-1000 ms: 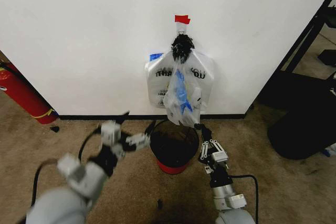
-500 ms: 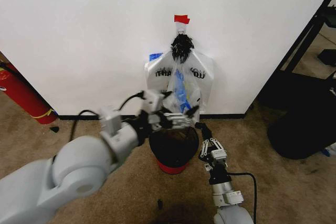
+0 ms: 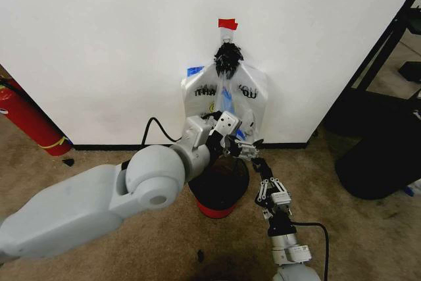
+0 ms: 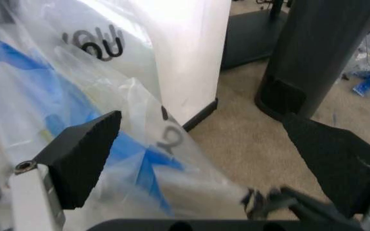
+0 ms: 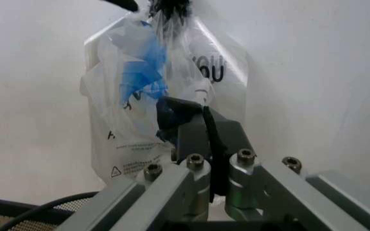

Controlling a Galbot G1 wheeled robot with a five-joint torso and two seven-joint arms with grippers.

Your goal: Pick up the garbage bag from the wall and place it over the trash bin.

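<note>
The garbage bag, see-through with blue patches, hangs on the wall from a black clump under a red tape piece. Its lower part also shows in the left wrist view. My left gripper is at the bag's bottom edge, open. In the left wrist view its black pads stand wide apart with bag plastic between them. Directly below stands the trash bin, black mesh with a red base. My right gripper is beside the bin's right rim, shut and pointing up at the bag.
A flat white lettered bag hangs behind the garbage bag. A red fire extinguisher leans at the far left. A dark round container and a black shelf frame stand to the right. The floor is brown carpet.
My left arm has swung up from low on the left, across the bin, to the bag's bottom edge. The right gripper has stayed nearly in place.
</note>
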